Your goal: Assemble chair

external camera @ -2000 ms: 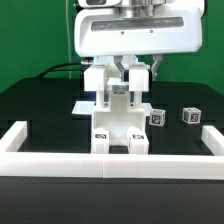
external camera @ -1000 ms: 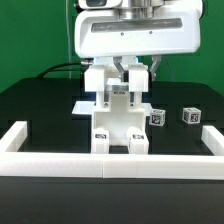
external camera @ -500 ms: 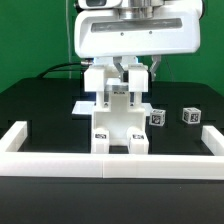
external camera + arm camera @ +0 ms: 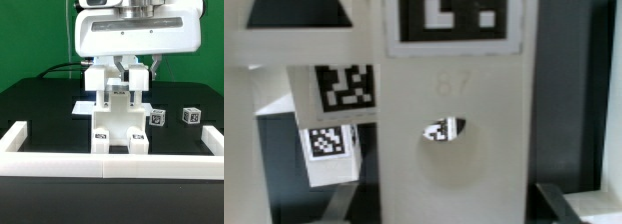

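I am working on the chair [image 4: 120, 128]; it is standing in the middle of the black table [image 4: 40, 105], just behind the low white rail [image 4: 110, 166]. Many of its blocks are already sitting together; I am seeing two feet at the bottom, a wide middle part and posts going up.

My gripper [image 4: 129, 73] is hanging right at the top of it; the jaws are squeezed close together, and I think they are pinching a piece at the top of the chair; I am not seeing the pinch itself very well. From my wrist I am looking at a big white post [image 4: 455, 150] very close, with black-and-white squares near it.

A small block [image 4: 157, 117] is lying just beside the chair, on the exterior view's right; another block [image 4: 190, 115] is lying farther that way. So I am guessing the job is more than half done, and those two are waiting to go on.
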